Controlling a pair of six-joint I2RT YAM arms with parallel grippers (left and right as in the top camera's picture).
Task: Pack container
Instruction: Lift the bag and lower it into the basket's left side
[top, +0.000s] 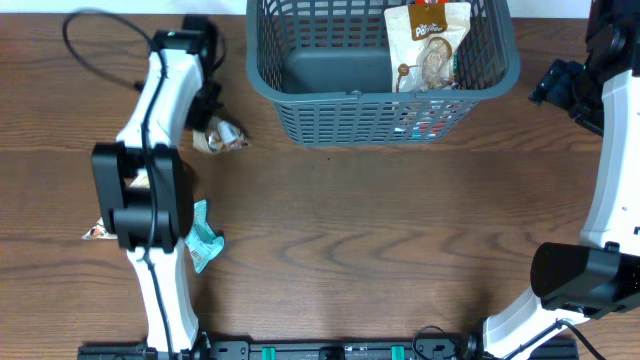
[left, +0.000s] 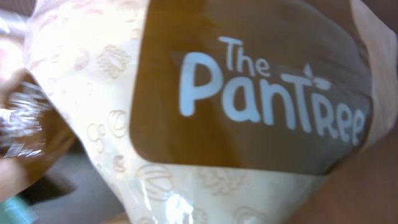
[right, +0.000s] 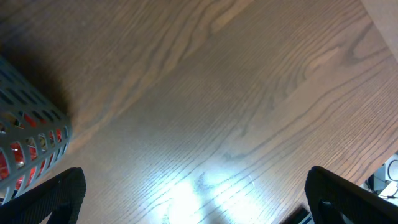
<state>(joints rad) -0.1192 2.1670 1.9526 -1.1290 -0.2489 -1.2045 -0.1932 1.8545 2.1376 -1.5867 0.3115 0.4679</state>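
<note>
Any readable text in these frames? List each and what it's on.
"The PanTree": brown label on the cream snack packet, left wrist view.
Brown-label packet in the container: print too small to read.
Teal packet on the table: print too small to read.

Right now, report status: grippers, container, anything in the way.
Left gripper shut on brown snack packet, left of container. Right gripper open, empty, over table. Container holds a tall pouch. Nothing between packet and container.
</note>
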